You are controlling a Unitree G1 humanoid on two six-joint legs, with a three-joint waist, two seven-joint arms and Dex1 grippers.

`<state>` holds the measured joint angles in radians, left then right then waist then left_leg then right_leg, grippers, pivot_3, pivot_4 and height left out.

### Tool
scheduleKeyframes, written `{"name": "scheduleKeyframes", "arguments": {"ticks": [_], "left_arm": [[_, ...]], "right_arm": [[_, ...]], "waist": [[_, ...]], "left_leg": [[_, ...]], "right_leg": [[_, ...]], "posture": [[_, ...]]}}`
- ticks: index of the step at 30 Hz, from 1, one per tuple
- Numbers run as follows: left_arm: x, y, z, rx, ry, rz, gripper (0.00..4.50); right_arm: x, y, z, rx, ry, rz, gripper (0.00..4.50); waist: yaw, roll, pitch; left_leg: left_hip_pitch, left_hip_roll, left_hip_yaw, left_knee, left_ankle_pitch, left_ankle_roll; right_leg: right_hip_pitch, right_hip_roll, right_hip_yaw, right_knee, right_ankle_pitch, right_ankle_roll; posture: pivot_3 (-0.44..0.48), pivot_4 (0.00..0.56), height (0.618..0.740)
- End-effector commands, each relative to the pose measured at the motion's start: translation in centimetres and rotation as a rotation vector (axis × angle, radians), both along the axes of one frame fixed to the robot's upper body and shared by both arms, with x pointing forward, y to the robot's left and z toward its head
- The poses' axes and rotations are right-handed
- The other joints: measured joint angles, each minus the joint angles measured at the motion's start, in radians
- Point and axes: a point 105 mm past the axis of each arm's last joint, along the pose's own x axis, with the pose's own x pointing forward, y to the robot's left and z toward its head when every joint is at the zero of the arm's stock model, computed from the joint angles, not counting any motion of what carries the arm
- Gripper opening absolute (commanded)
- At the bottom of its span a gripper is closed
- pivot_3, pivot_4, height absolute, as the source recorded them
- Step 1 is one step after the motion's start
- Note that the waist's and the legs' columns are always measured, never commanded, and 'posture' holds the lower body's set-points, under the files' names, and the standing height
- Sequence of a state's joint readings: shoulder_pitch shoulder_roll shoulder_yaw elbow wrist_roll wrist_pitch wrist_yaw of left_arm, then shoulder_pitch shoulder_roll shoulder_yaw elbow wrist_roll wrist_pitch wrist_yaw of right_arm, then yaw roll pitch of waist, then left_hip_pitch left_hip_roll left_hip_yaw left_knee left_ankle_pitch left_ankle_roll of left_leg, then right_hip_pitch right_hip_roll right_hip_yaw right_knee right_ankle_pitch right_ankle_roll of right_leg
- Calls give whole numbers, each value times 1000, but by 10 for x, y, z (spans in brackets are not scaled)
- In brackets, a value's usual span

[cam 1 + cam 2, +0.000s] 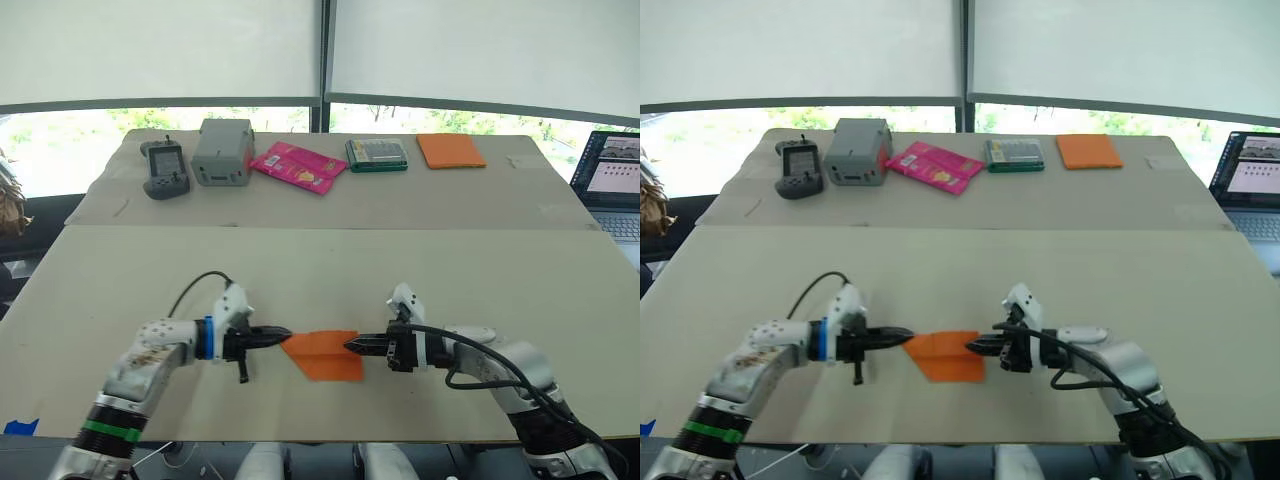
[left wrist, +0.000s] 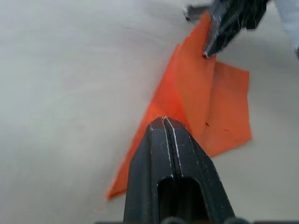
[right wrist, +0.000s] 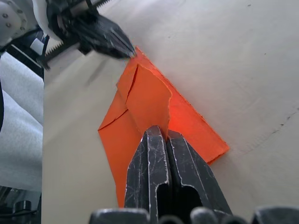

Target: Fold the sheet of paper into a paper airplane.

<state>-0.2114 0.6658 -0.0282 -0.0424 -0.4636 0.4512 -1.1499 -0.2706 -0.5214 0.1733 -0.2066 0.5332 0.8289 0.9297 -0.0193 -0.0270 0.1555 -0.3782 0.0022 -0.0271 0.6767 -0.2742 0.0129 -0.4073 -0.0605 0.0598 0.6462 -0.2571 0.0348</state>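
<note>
The sheet of paper [image 1: 325,354] lies flat on the near table [image 1: 480,280], right btwn the two robot arms. It's bright orange & already mostly folded: one end comes to a point, a ridge stands up in the middle, and the rest is the wings. Not quite a plane yet.

Left gripper [image 1: 284,336] has its two black fingers pressed tight together, tip at the pointy end of the paper. From the left wrist view the fingers sit over the paper edge, but I can't tell if any paper is pinched btwn them or if the tip just presses down. Right gripper [image 1: 349,347] is the same: fingers shut tight, tip on the other side of the paper, on the middle ridge. It holds the raised fold pinched btwn them.

Step in hand, I think: making a late fold, w/ the right tip pinching the raised fold & the left holding the paper down or rubbing the crease flat. Most folds are made, so the job is maybe near its end.

Next move needs one tip to keep the paper from sliding while the other slides along the crease, or lifts a corner to fold it over. Paper is thin & will slip easy.

Count: 1 orange sheet, 2 grippers, 2 tables. On the far table [image 1: 120,205]: 1 grey handheld remote [image 1: 164,169], 1 grey box [image 1: 222,152], 1 pink packet [image 1: 297,166], 1 green box [image 1: 376,154], 1 thick orange pad [image 1: 450,150]. 1 laptop [image 1: 610,180] off to the right
</note>
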Motion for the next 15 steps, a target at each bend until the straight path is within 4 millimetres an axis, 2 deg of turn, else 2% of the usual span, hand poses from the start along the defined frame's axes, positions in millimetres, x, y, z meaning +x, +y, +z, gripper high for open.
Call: {"name": "scheduleKeyframes", "arguments": {"ticks": [1,6,10,13,15], "left_arm": [[4,15,36,-71,-35,27,0],[6,31,47,-85,-26,84,0],[5,31,45,-81,-19,95,0],[2,26,41,-79,-10,89,0],[1,24,39,-78,-5,88,0]], "right_arm": [[9,-2,31,32,-153,27,24],[29,-5,65,9,-379,35,24],[44,-3,87,-67,-604,82,24],[62,-1,105,-186,-889,103,24],[65,4,106,-272,-1070,161,24]], "waist": [[0,0,3],[1,1,5],[2,1,5],[1,1,5],[0,1,5]], "left_leg": [[-1,0,0,0,0,0],[-3,-1,0,1,0,0],[-10,-2,1,1,1,-1],[-13,-2,1,1,1,-2],[-13,-2,1,1,1,-2]], "right_leg": [[-1,0,0,0,0,0],[-3,-1,0,0,0,0],[-12,-1,0,3,1,-1],[-16,-1,0,3,1,-1],[-16,-1,0,3,1,-2]], "posture": [[0,150,740],[0,150,740],[0,150,740],[0,150,740],[0,150,740]]}}
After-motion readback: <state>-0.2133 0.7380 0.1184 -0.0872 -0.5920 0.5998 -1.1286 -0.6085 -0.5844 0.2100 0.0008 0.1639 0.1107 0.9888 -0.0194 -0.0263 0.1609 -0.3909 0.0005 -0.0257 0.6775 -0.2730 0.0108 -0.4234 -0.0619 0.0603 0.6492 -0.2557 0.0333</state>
